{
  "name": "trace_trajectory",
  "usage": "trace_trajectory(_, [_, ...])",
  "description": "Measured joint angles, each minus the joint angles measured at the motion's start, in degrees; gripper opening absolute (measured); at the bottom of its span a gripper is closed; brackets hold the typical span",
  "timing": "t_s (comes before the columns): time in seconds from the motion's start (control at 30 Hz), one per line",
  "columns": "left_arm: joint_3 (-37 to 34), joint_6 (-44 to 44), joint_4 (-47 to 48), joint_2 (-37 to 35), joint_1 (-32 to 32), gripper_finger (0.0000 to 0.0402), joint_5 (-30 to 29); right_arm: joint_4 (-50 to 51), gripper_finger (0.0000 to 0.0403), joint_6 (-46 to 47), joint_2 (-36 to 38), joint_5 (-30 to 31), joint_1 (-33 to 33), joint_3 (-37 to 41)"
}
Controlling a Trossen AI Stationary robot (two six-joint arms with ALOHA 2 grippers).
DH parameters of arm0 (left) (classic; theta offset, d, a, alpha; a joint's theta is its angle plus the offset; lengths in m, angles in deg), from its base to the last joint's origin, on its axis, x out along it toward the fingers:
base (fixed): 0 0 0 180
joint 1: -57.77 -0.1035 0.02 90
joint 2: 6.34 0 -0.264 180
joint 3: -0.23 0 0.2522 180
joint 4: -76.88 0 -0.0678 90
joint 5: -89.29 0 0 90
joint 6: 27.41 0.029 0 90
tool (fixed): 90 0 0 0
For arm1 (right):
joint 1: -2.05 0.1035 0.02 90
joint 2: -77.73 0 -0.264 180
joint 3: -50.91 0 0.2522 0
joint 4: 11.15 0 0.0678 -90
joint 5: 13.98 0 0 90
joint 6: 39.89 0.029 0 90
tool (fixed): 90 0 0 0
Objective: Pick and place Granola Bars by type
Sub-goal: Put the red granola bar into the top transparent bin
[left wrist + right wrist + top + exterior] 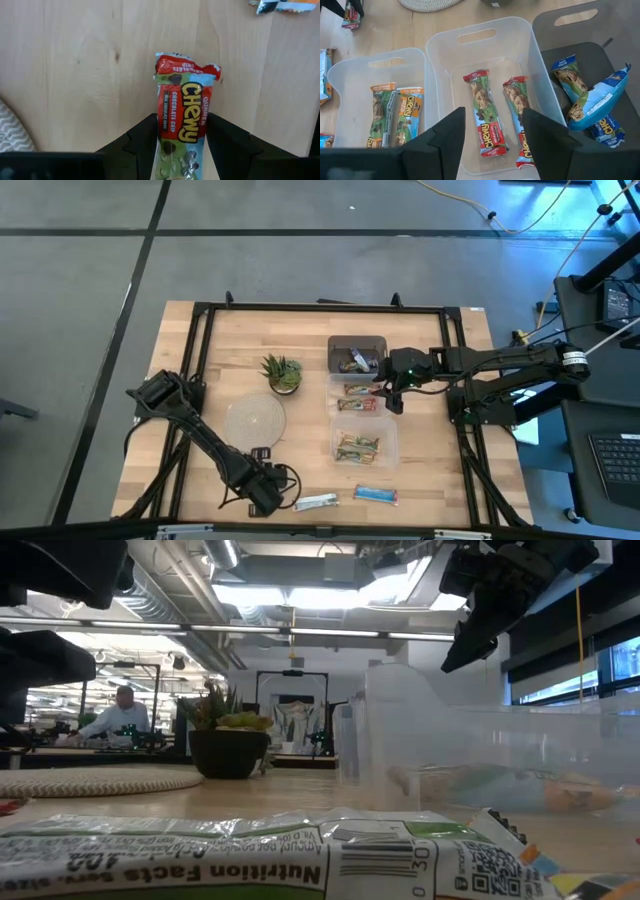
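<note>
Your left gripper straddles a red-and-green Chewy bar with its part-open fingers, low over bare wood, a pose suited to closing on it. Your right gripper hangs spread and empty over the middle clear bin, where 2 matching red-labelled bars lie directly beneath it; the grey bin on one side holds blue-wrapped bars, the bin opposite orange ones. Bin walls stand close around that gripper; the left has open table ahead.
</note>
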Motion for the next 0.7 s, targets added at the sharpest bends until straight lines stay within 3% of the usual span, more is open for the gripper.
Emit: trace_trajectory(0.7, [-2.2, 1.7, -2.5, -0.1, -0.1, 0.0142, -4.2, 0.0, 0.0200, -0.4, 0.0, 0.0, 0.0, 0.0])
